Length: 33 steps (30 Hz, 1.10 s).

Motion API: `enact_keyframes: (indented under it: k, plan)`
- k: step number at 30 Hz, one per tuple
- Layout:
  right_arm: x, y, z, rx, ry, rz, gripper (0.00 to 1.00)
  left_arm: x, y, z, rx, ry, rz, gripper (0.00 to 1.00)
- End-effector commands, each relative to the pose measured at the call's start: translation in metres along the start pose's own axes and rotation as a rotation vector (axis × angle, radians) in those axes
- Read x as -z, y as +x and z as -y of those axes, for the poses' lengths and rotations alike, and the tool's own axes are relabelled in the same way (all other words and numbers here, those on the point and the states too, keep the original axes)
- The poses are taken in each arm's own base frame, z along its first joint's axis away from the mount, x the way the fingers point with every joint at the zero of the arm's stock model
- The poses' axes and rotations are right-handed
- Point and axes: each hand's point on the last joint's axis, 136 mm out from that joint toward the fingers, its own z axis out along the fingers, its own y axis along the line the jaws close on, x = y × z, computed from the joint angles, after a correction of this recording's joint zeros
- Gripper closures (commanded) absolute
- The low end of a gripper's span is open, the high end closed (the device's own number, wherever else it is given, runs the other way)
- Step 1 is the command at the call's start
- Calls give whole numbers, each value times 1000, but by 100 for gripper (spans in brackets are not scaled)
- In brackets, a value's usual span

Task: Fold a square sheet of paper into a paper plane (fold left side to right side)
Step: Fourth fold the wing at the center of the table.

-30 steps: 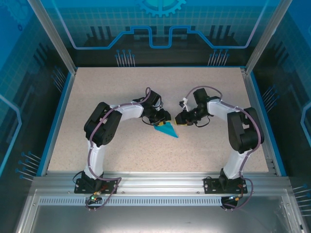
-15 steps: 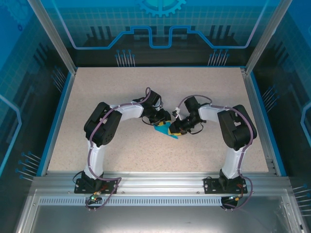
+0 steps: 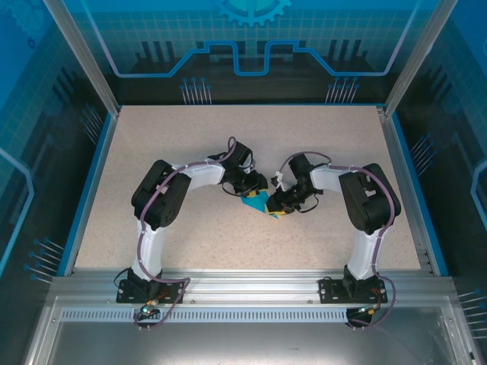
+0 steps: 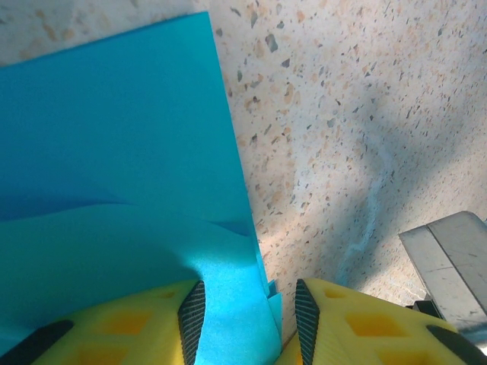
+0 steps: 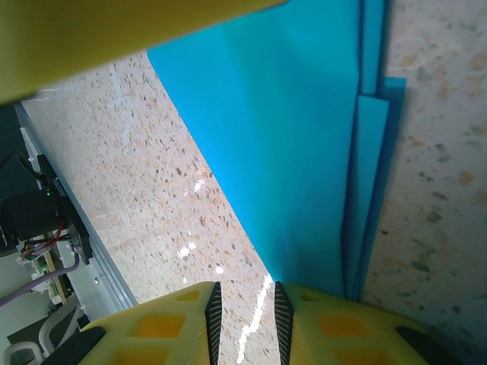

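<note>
Top external puts your left gripper (image 3: 256,187) over the far-left end of the paper plane (image 3: 257,202), jaws part-open astride its layered edge. The plane's long axis slants toward the near right. There your right gripper (image 3: 274,207) sits against it, jaws narrowly apart with nothing between them.

From above, most of the paper plane (image 3: 255,201) is hidden beneath the left gripper (image 3: 259,185) and right gripper (image 3: 274,207), its creases too small to be read. In the left wrist view it is cut off at the left edge. In the right wrist view the top is crossed by a blurred yellow shape (image 5: 114,38).
</note>
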Motion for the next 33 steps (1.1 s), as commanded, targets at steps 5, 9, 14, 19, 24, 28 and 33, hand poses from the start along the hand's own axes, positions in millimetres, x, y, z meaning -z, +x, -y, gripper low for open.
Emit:
enact_keyframes:
  k: [5, 9, 14, 19, 24, 28, 33]
  plan:
    - [-6, 31, 29, -123, 92, -74, 72, -13, 18, -53, 58, -175, -35, 58]
    - [-4, 45, 31, -155, 92, -93, 74, -14, 18, -55, 59, -183, -35, 58]
    - [-4, 66, 38, -200, 116, -135, 79, -12, 16, -56, 56, -190, -31, 58]
    - [-11, 82, 55, -272, 151, -168, 84, -4, 6, -58, 55, -189, -13, 58]
    - [-9, 80, 60, -284, 187, -166, 86, 5, -11, -65, 50, -195, 6, 57]
    - [-10, 81, 62, -293, 194, -169, 87, 9, -23, -74, 48, -203, 13, 57]
    - [-10, 82, 63, -301, 198, -171, 88, 18, -40, -82, 46, -181, 34, 57]
